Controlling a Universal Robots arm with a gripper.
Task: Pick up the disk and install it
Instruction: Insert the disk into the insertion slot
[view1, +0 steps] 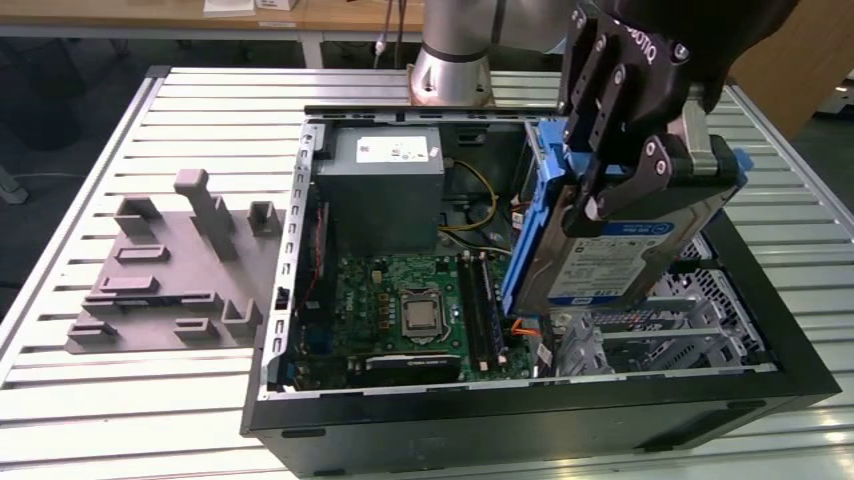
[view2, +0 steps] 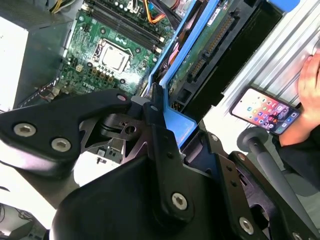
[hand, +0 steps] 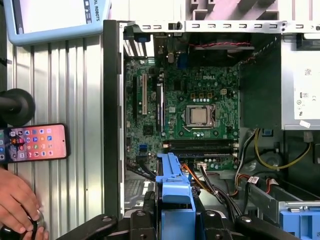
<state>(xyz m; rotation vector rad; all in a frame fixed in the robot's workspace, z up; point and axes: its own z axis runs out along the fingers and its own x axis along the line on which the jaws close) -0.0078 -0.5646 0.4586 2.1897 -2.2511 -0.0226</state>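
Now the pincer is clamped on the disk, carrying it above the open computer case; not yet seated.

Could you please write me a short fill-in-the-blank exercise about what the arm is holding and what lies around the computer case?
1. The gripper is shut on the ____.
2. The plastic frame round its edges is ____.
3. In the first wrist view, a hand is close to a lit ____ on the table.
4. The grey block lies at the exterior view's ____ of the computer case.
Missing words: disk; blue; phone; left.
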